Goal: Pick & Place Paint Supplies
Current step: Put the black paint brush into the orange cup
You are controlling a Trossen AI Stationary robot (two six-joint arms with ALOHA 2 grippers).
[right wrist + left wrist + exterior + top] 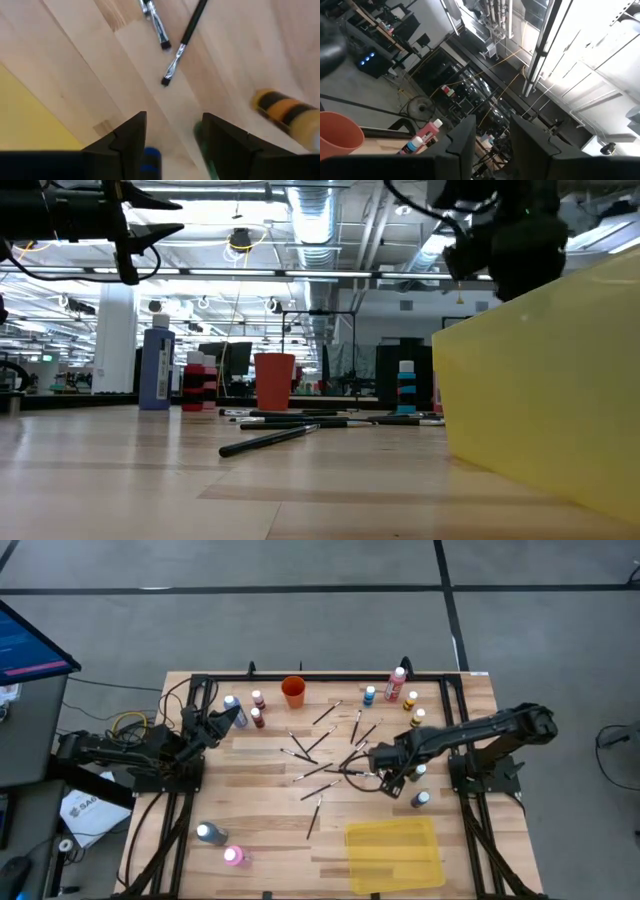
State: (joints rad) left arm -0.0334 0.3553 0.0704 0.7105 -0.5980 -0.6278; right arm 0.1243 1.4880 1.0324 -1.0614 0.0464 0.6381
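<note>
1. On the wooden worktop (260, 755), the thin dark paintbrushes (325, 768) lie scattered across the middle, several crossing one another. Small white-capped paint bottles stand in groups: near the far edge beside the orange cup (293, 691), along the right side, and 2, a blue bottle (210, 833) and a pink bottle (234, 856), at the near left.
2. Right claw (392, 783) hangs low over the right end of the brush scatter, close to the bottles on that side. Its wrist view shows both fingers (127, 137) spread with bare wood between them; nothing is pinched. 2 brush tips (170, 70) lie just ahead, and a yellow-and-brown bottle (290, 112) lies to 1 side.
3. Left claw (222, 720) waits raised at the far left, near the blue bottle (231, 703) there. Its fingers (462, 145) stand a little apart around empty air, pointing into the room.
4. Yellow tray (395, 853) sits at the near right and looks empty, so the task appears barely begun.
5. Step in hand, as judged: selecting a supply for the right claw. To do it well, choose a brush lying clear of its neighbours, turn the fingers across the handle, lower until the tips nearly meet the wood, and close at mid-handle so the brush does not tip when lifted.
</note>
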